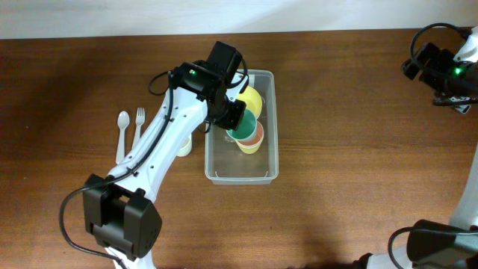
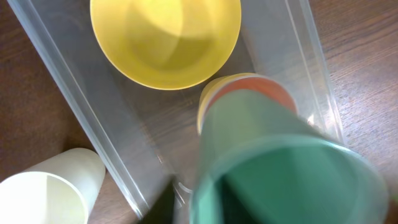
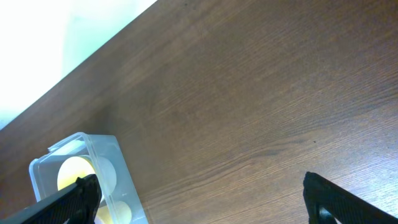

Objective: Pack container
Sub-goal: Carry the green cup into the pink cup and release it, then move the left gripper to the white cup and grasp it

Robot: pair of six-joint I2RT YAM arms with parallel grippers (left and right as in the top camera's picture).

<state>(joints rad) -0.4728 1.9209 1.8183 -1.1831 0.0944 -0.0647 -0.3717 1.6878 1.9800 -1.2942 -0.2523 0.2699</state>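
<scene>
Overhead view, items as seen:

1. Container [image 1: 224, 164]: clear plastic bin at the centre of the wooden table [image 1: 358, 149], long axis running near to far. It holds a yellow bowl [image 1: 252, 101] at the far end and an orange cup [image 1: 255, 140] about midway. The near end shows bare floor.
2. Left gripper [image 1: 235, 118]: over the container's middle, clamped on a green cup [image 1: 241, 128] that tilts just above the orange cup. In the left wrist view the green cup's mouth fills the near frame.
3. White cup [image 1: 184, 143]: on the table outside the container, just beside its left wall.
4. White spoon [image 1: 123, 123] and white fork [image 1: 139, 119]: side by side, left of the arm.
5. Right gripper [image 3: 198, 180]: at the far right, well apart from the container. Its fingers are spread wide and hold nothing.
</scene>
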